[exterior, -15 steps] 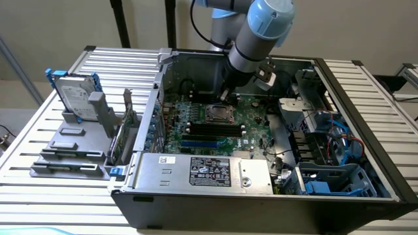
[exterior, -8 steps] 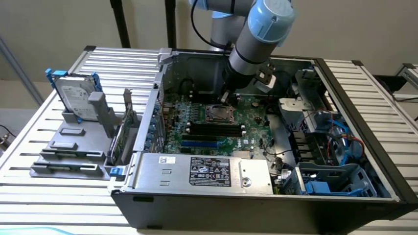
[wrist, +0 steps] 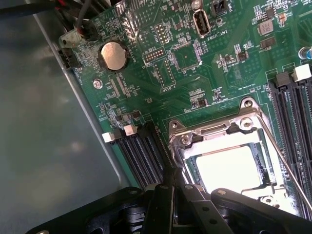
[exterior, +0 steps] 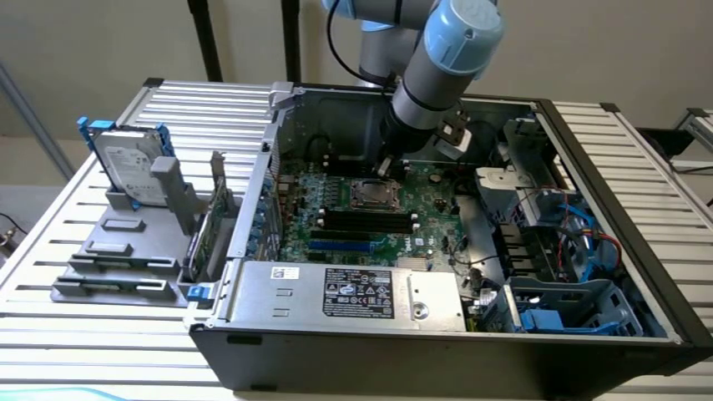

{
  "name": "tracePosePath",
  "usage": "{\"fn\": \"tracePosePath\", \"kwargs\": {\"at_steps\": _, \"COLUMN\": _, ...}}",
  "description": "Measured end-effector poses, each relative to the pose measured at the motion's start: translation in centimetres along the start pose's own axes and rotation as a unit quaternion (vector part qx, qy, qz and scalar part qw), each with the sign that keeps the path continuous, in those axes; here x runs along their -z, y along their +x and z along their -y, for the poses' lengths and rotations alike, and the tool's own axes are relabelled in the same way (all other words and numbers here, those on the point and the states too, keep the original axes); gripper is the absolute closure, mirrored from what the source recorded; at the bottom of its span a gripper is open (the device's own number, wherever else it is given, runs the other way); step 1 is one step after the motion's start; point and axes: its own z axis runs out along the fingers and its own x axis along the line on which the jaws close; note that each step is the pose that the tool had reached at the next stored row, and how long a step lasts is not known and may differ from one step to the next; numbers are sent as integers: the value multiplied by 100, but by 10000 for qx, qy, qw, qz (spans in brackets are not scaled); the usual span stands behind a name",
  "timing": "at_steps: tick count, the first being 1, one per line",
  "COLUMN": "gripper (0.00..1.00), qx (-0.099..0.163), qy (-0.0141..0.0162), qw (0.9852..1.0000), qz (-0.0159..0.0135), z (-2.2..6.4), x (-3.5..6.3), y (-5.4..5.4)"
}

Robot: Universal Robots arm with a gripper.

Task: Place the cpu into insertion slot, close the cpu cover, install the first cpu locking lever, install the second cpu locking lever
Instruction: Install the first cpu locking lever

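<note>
Inside the open computer case (exterior: 579, 209), the arm hangs over the motherboard (exterior: 334, 225). My gripper (exterior: 382, 170) is down beside the socket's far edge. In the wrist view the cpu (wrist: 229, 168) lies in the socket, its metal top glaring bright. The cpu cover (wrist: 214, 131) lies flat over the cpu, framing it. A thin locking lever (wrist: 285, 165) runs along one side of the socket; whether it is latched I cannot tell. The gripper (wrist: 169, 183) is shut with nothing between its fingers, its tips just off a corner of the cover.
Black memory slots (wrist: 141, 153) flank the socket on both sides. A coin battery (wrist: 113, 55) and the grey case wall (wrist: 44, 146) lie beyond. Also in view are the power supply (exterior: 356, 292), a blue drive cage (exterior: 568, 305) and a hard drive (exterior: 128, 167) outside on the slatted table.
</note>
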Motion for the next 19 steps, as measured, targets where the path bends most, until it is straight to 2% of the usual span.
{"fn": "tracePosePath", "kwargs": {"at_steps": 7, "gripper": 89, "qx": -3, "qy": -14, "qw": 10000, "qz": 17, "z": -20, "x": -4, "y": 2}}
{"fn": "tracePosePath", "kwargs": {"at_steps": 12, "gripper": 89, "qx": -4, "qy": -10, "qw": 10000, "qz": 23, "z": -19, "x": 1, "y": -2}}
{"fn": "tracePosePath", "kwargs": {"at_steps": 16, "gripper": 89, "qx": -3, "qy": -7, "qw": 10000, "qz": 16, "z": -33, "x": 4, "y": -3}}
{"fn": "tracePosePath", "kwargs": {"at_steps": 19, "gripper": 89, "qx": 3, "qy": 2, "qw": 10000, "qz": -3, "z": -42, "x": 2, "y": -5}}
